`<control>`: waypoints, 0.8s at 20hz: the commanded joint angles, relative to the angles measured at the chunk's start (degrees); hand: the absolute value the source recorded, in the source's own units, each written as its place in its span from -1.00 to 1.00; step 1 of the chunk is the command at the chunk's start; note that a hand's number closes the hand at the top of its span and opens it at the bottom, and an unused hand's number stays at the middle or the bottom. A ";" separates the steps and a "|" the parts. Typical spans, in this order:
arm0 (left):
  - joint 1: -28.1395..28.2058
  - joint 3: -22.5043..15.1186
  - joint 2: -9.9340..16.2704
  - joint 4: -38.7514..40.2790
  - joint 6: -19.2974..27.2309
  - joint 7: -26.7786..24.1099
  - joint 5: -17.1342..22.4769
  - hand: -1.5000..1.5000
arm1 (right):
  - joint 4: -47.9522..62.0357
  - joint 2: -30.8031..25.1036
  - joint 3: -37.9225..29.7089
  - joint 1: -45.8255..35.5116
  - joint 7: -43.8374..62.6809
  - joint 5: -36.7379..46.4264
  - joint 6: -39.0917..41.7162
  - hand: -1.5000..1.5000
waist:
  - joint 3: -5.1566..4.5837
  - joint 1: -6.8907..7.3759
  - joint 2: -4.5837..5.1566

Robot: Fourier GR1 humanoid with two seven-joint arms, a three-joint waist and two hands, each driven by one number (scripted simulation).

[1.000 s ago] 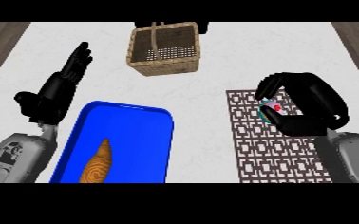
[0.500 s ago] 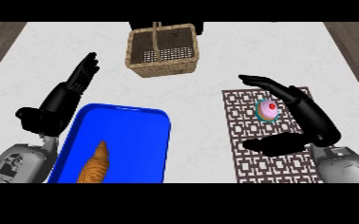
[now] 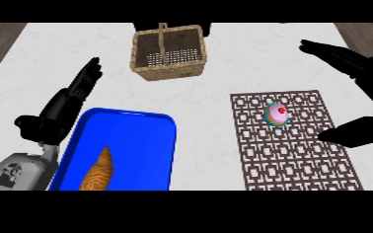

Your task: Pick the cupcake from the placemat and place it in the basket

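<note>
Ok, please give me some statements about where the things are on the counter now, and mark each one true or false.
1. The cupcake sits on the placemat. True.
2. The right robot hand is closed around the cupcake. False: it is open, apart from the cupcake.
3. The basket holds the cupcake. False: nothing shows inside it.
4. A croissant lies on the blue tray. True.
5. The left robot hand is left of the tray, fingers straight. True.
</note>
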 commanded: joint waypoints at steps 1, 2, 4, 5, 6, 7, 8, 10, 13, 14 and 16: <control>-0.53 -0.35 -0.23 -0.94 -0.02 0.64 -0.88 0.00 | -1.71 -7.59 0.02 -2.95 7.83 -4.58 13.31 -1.00 | 0.03 0.15 0.08; 0.43 -0.47 -1.09 -0.78 0.60 -0.27 -1.21 0.00 | -1.02 -8.96 -0.63 -4.71 8.83 -6.69 16.42 -1.00 | 0.03 0.51 0.17; -0.30 0.18 -1.46 0.25 0.30 0.63 -0.92 0.00 | -1.50 -10.31 -1.71 -5.23 10.13 -11.35 21.47 -1.00 | 0.08 0.18 0.27; 0.83 1.04 -0.18 -1.62 -0.88 0.24 -0.25 0.00 | 1.28 -11.82 -3.07 -6.14 9.08 -13.12 23.98 -1.00 | 0.11 0.72 0.29; 3.25 -0.05 -1.11 -2.93 0.04 -0.87 -1.83 0.00 | -2.41 -11.12 -4.13 -5.10 13.53 -16.27 25.23 -1.00 | 0.12 0.38 0.13; 1.39 -0.29 -1.90 -2.81 0.79 1.74 -2.36 0.00 | -2.35 -13.22 -7.31 -4.23 11.32 -18.87 27.50 -1.00 | 0.16 0.00 0.16; 0.71 2.46 -0.11 -3.00 -2.22 2.30 0.39 0.00 | -2.87 -11.00 -4.96 -6.92 16.96 -19.45 27.72 -1.00 | 0.13 0.51 0.25; 1.87 2.08 -2.47 0.92 -2.54 -3.08 -2.34 0.00 | -2.44 -12.99 -11.80 -2.92 12.50 -20.78 29.23 -1.00 | 0.17 0.10 0.33; -0.48 2.39 -3.66 -0.53 -1.65 1.57 -2.74 0.00 | -2.40 -13.58 -15.29 2.67 7.32 -18.05 30.54 -1.00 | 0.23 -0.28 0.32; 3.07 1.70 -4.51 -3.72 -0.83 -0.06 -4.86 0.00 | 0.18 -12.54 -15.41 -0.48 7.00 -16.66 31.39 -1.00 | 0.21 0.45 0.36; 2.51 2.33 -5.16 -3.05 -1.36 1.30 -5.39 0.00 | -3.55 -12.42 -17.17 -0.13 10.39 -19.37 33.19 -1.00 | 0.19 0.36 0.32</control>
